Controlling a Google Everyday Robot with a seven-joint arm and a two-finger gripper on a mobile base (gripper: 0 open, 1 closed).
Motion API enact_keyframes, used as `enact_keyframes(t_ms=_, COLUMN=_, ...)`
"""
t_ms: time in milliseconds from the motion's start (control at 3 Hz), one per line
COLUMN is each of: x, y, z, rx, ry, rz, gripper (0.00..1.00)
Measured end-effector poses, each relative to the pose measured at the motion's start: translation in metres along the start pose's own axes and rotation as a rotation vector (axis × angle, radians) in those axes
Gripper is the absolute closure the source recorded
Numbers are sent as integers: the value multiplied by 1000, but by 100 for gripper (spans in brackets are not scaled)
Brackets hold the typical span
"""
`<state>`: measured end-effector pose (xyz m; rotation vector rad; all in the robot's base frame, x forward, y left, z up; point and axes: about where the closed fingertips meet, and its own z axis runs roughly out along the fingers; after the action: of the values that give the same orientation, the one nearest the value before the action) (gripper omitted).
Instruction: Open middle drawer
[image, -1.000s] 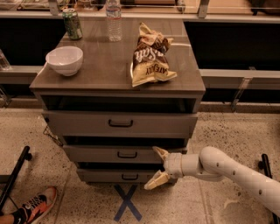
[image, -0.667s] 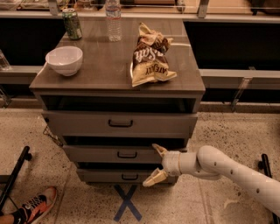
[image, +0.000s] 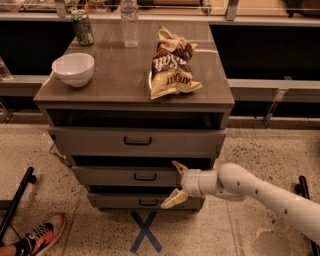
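Top: I see a grey wood-grain cabinet top (image: 115, 75).
Left front: white round bowl (image: 73, 68).
Back: green drink can (image: 81, 27), clear plastic bottle (image: 129, 22).
Right: crumpled brown snack bag (image: 171, 65).
Floor: blue tape X (image: 145, 231), orange sneaker (image: 42, 231).
Gripper: cream two-finger gripper (image: 174, 184), fingers spread, above the X.

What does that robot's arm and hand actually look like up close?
The arm is a smooth white tube with rounded joints and small dark dots along it; no loose cables show. Its hand, by the right end of the middle drawer, has two pointed cream-coloured fingers on a white cuff.
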<state>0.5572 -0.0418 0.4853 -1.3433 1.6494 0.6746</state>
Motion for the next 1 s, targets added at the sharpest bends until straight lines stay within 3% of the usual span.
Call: enact_keyframes(t_ms=1000, x=19, y=-22, z=5, rx=29, ry=90, rz=-20, gripper=0)
